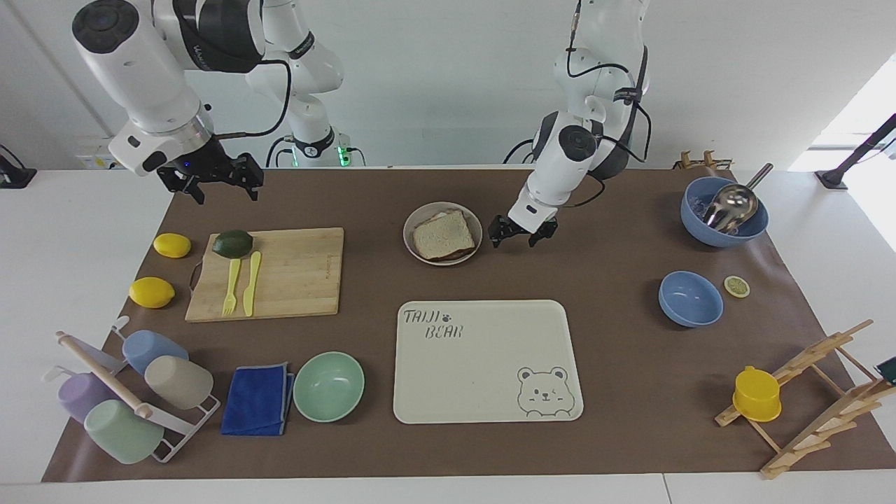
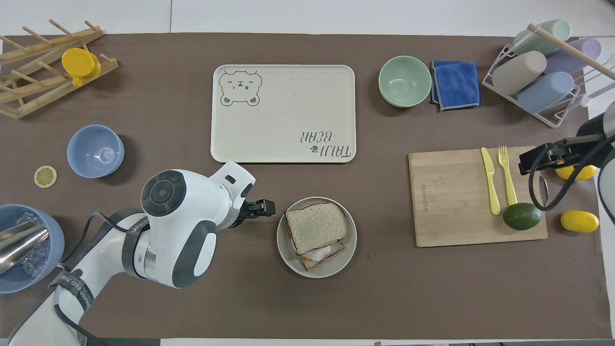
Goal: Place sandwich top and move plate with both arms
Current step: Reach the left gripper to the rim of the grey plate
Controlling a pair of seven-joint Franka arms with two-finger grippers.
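The sandwich top [image 1: 442,234] lies on the egg-topped toast [image 2: 319,253] in the round beige-grey plate [image 1: 408,229], on the mat near the robots. In the overhead view the slice [image 2: 315,227] covers most of the plate [image 2: 336,264]. My left gripper [image 1: 521,234] is open and empty, low over the mat right beside the plate's rim on the left arm's side, apart from it; it also shows in the overhead view [image 2: 266,207]. My right gripper [image 1: 217,183] is open and empty, raised over the mat by the cutting board's end, and shows in the overhead view [image 2: 531,162].
The cream bear tray [image 1: 483,360] lies farther from the robots than the plate. A cutting board [image 1: 294,273] with avocado [image 1: 232,243], fork and knife, two lemons, a mint bowl [image 1: 328,386], blue cloth and cup rack lie toward the right arm's end. Two blue bowls [image 1: 690,299] and a wooden rack lie toward the left arm's end.
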